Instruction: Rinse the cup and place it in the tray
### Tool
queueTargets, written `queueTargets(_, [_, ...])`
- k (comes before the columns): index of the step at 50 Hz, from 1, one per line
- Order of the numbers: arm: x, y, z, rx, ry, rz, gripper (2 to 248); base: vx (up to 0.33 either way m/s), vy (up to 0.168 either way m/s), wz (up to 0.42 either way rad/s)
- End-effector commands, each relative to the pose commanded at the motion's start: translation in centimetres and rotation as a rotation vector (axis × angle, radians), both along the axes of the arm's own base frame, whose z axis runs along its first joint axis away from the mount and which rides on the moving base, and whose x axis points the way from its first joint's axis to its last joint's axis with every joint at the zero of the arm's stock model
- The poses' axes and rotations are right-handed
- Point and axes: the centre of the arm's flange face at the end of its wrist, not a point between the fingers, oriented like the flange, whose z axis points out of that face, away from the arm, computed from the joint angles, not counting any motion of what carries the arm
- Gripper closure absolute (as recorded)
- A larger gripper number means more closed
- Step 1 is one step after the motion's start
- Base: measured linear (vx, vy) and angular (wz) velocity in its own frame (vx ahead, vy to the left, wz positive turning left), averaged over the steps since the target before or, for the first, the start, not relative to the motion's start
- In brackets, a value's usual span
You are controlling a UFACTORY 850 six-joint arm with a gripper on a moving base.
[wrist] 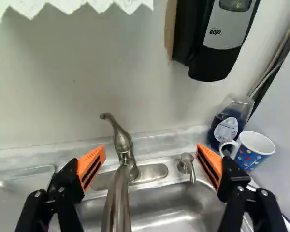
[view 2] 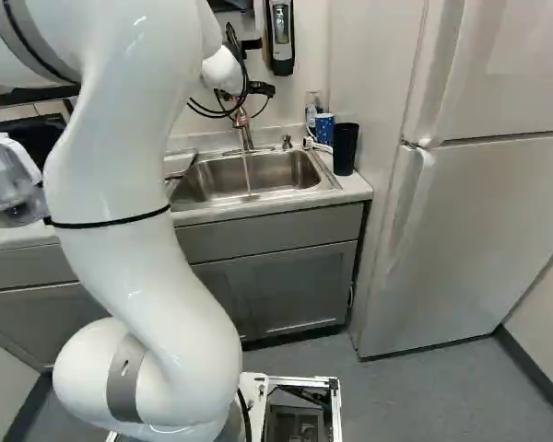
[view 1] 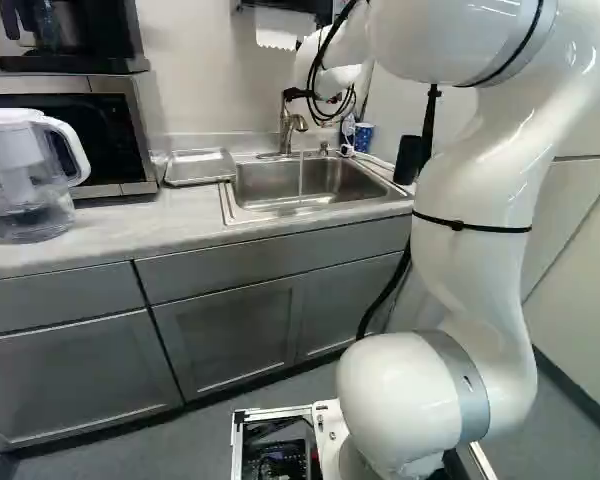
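Left base view shows a shallow metal tray (view 1: 200, 168) on the grey countertop (view 1: 110, 232), left of the stainless-steel sink (view 1: 305, 186), around the upper middle of the frame. A thin stream of water falls from the brushed-metal faucet (view 1: 288, 122) into the basin. Near the upper middle of the right base view, the blue paper-like cup with coloured dots (view 2: 324, 127) stands upright by the sink's rear right corner, near a black tumbler (view 2: 345, 149). The black gripper (view 2: 241, 98) has its orange-padded fingers (wrist: 92, 166) spread wide, the faucet showing between them in the wrist view.
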Motion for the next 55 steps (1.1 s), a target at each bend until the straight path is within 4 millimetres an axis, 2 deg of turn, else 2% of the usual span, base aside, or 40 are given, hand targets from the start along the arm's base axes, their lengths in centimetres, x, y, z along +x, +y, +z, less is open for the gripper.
queueTargets(37, [-8.0,-0.1,-0.8,-0.007,0.162,0.003,3,0.000,0.000,0.000])
queueTargets(55, [-12.0,-0.9,-1.3,-0.008,0.235,-0.009,3,0.000,0.000,0.000])
